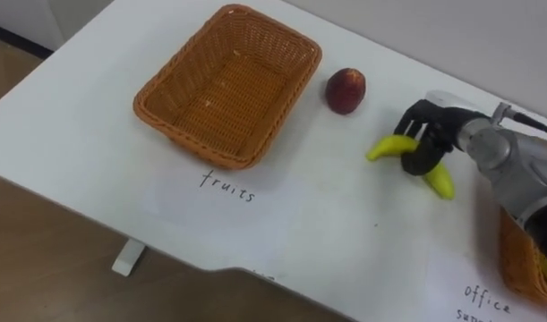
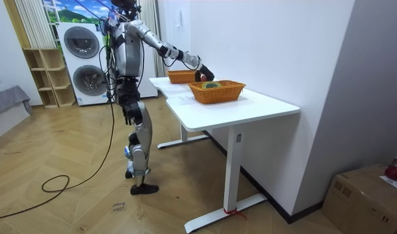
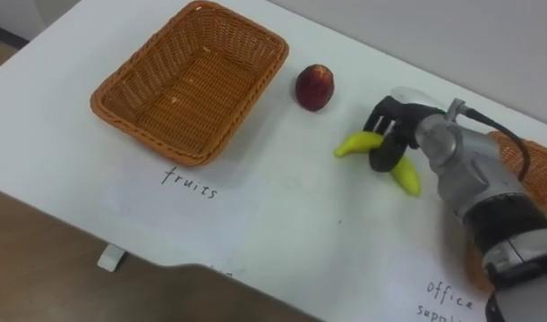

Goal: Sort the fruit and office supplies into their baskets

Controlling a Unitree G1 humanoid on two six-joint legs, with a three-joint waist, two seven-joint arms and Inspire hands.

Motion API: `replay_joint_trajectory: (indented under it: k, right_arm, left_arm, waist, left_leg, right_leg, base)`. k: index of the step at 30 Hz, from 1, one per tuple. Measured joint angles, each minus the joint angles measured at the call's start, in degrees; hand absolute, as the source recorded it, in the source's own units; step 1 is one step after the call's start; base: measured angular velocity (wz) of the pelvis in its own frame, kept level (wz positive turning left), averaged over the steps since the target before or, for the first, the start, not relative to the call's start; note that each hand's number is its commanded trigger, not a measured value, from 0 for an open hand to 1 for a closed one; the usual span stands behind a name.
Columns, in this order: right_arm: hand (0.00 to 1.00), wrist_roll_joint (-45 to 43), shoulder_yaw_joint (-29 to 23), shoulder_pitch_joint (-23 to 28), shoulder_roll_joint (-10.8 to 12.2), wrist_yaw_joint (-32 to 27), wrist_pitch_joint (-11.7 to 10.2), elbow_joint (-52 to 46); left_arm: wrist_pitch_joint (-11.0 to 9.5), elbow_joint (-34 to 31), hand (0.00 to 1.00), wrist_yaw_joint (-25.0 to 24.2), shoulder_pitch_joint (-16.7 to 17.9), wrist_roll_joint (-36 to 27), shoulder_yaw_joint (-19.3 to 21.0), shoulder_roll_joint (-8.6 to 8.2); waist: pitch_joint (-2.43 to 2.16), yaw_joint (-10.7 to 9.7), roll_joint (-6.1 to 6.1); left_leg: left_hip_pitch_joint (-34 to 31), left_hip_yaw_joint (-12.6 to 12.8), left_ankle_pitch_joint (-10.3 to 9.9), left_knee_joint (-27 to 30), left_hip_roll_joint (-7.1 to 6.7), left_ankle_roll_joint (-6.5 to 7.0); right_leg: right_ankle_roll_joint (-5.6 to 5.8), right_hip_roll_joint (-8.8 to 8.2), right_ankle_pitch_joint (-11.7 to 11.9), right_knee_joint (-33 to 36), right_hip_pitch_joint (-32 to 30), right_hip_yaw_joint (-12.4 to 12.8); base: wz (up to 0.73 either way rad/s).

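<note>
Tabletop [image 1: 327,241], white: I log fruit basket [image 1: 192,140] at left, peach [image 1: 346,90] just beside it, banana [image 1: 391,147] near the peach, clasped by the fingers [image 1: 416,114] of my right hand [image 1: 431,130], office basket [image 1: 515,259] at right. Room: wooden floor [image 2: 68,162], stacked washing machines [image 2: 81,65] behind robot.

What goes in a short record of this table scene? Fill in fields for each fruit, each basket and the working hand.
Surface: white table
Left basket: fruit basket, wicker, empty, handwritten label in front of it
Loose fruit: red fruit, on the table to the right of the fruit basket, not touching it
Held fruit: banana, yellow, right of the red fruit
Working hand: right hand, fingers curled round the banana's middle
Right basket: office basket, at the view's right edge, partly behind the right arm
</note>
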Motion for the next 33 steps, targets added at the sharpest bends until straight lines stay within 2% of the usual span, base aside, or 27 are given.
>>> replay_joint_trajectory:
  k: [5, 8, 9, 11, 13, 15, 18, 26, 28, 33]
  right_arm:
    - [1.00, 0.7, -1.7, 1.7, 0.0, 0.1, -1.0, -9.6]
    - [1.00, 1.2, -4.6, 1.8, 0.0, 0.1, -1.4, -12.6]
    - [1.00, 1.1, -6.0, 1.9, 0.0, 0.2, -1.3, -14.2]
    - [1.00, 0.9, -8.7, 2.5, 0.0, 0.2, -1.5, -17.8]
    - [1.00, 0.7, -10.2, 3.4, -0.7, 0.2, -1.5, -21.0]
    - [1.00, 0.1, -11.2, 3.6, -0.8, 0.2, -1.4, -22.8]
    - [1.00, -1.4, -11.8, 3.6, -0.7, 0.1, -0.9, -24.2]
    - [1.00, -1.3, -12.0, 3.7, -0.7, 0.6, 0.6, -33.7]
    - [1.00, -1.1, -12.0, 3.7, -0.7, 0.6, 0.6, -35.5]
    - [1.00, 0.6, -12.0, 3.7, -0.6, 0.8, 0.7, -37.0]
  left_arm:
    - [-0.4, -0.2, 0.00, 0.0, 0.5, -0.8, 1.3, -0.17]
    - [-0.5, -0.9, 0.00, 0.0, 1.0, -1.3, 2.4, -0.72]
    - [-0.6, -0.9, 0.00, 0.0, 1.1, -1.1, 3.4, -1.25]
    - [-1.2, -0.8, 0.00, 0.0, 1.3, -1.2, 4.7, -1.73]
    - [-1.6, -0.8, 0.00, 0.0, 2.0, -1.3, 5.8, -1.92]
    - [-1.6, -0.8, 0.00, 0.0, 2.3, -1.0, 6.9, -2.28]
    - [-1.6, -0.9, 0.00, 0.8, 3.0, -1.9, 7.7, -3.04]
    - [-1.6, -2.0, 0.00, 1.1, 4.0, -2.1, 7.9, -3.03]
    - [-1.6, -2.0, 0.00, 1.1, 4.1, -2.2, 8.1, -3.05]
    - [-1.6, -1.8, 0.00, 1.2, 4.4, -2.0, 8.4, -3.32]
  waist:
    - [-0.16, -2.6, 0.22]
    - [-0.34, -3.9, 0.84]
    - [-0.75, -4.2, 1.22]
    - [-1.00, -4.4, 1.76]
    - [-1.51, -4.8, 2.21]
    - [-1.64, -5.2, 2.28]
    - [-1.57, -5.5, 2.37]
    - [-1.51, -5.6, 2.42]
    - [-1.36, -5.4, 2.61]
    - [-1.43, -4.2, 2.47]
  left_leg:
    - [0.1, 0.0, 0.0, 0.2, -0.02, 0.03]
    - [1.6, 0.0, 0.0, 0.4, 0.08, 0.03]
    - [2.0, 0.3, 0.0, -0.1, 0.27, 0.03]
    - [2.8, 0.3, 0.1, -0.9, 0.20, 0.16]
    - [4.6, 0.3, 0.2, -1.6, 0.02, 0.11]
    - [5.6, 0.3, 0.2, -1.9, 0.04, 0.06]
    - [7.3, 0.3, 0.2, -2.3, 0.04, 0.06]
    - [8.1, 0.9, 0.2, -3.0, 0.07, 0.07]
    - [8.7, 0.8, 0.2, -3.1, 0.12, 0.07]
    - [9.0, 0.7, 0.2, -3.3, 0.08, 0.07]
  right_leg:
    - [0.00, -0.10, 0.0, 0.0, 0.3, 0.4]
    - [0.00, -0.15, 0.0, 0.0, 1.9, 0.4]
    - [0.01, -0.17, 0.0, 0.0, 2.0, 0.5]
    - [0.01, -0.18, 0.0, 0.1, 2.3, 0.4]
    - [0.01, -0.16, 0.0, 0.1, 3.7, 0.3]
    - [0.02, 0.00, 0.0, 0.0, 4.5, 0.4]
    - [0.02, 0.03, 0.0, 0.0, 6.0, 0.5]
    - [0.03, 0.18, 0.0, 0.0, 6.6, 1.7]
    - [0.03, 0.27, 0.0, -0.1, 7.1, 1.7]
    - [0.08, 0.26, 0.0, 0.0, 7.3, 1.7]
  base:
    - [0.00]
    - [0.02]
    - [-0.07]
    - [-0.08]
    - [-0.04]
    - [0.00]
    - [0.00]
    - [-0.05]
    - [0.03]
    - [0.01]
